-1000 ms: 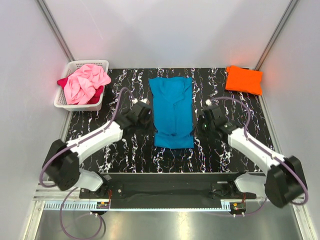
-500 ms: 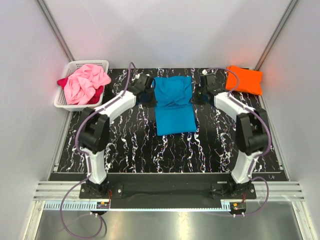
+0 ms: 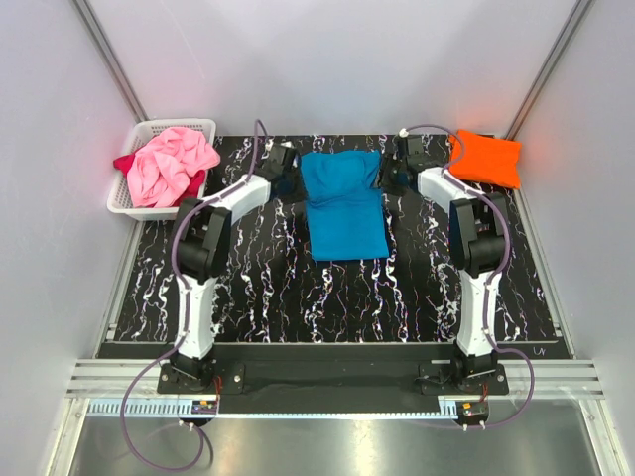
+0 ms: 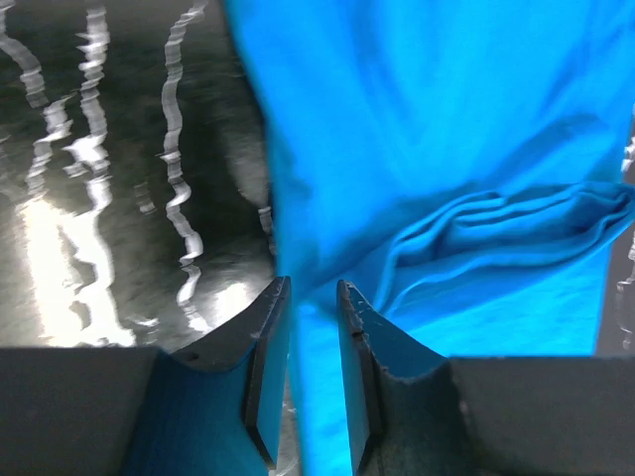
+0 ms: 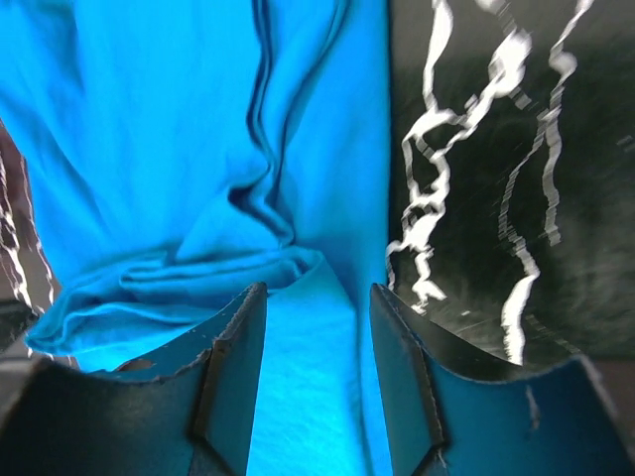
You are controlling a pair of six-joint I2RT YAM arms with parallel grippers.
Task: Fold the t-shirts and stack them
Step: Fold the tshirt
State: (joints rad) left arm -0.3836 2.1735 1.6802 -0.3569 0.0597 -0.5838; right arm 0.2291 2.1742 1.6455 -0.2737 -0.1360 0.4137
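Note:
The turquoise t-shirt (image 3: 343,210) lies partly folded on the black marbled table, its doubled edge at the near side. My left gripper (image 3: 289,179) is at the shirt's left edge, about midway along. In the left wrist view its jaws (image 4: 313,297) stand a little apart, and the shirt's (image 4: 446,149) edge runs loose between them. My right gripper (image 3: 391,179) is at the right edge, about midway along. It stands open (image 5: 317,297) over the cloth (image 5: 149,129). A folded orange t-shirt (image 3: 484,159) lies at the back right. Crumpled pink (image 3: 171,164) and dark red (image 3: 125,163) t-shirts fill the basket.
The white lattice basket (image 3: 152,209) stands at the back left, on the table's corner. Both arms stretch far forward along the turquoise shirt's two sides. Grey walls close in the back and both sides.
Both grippers carried the turquoise shirt's near hem up to its middle, folding the near part over. Both were shut on the cloth and have now opened.

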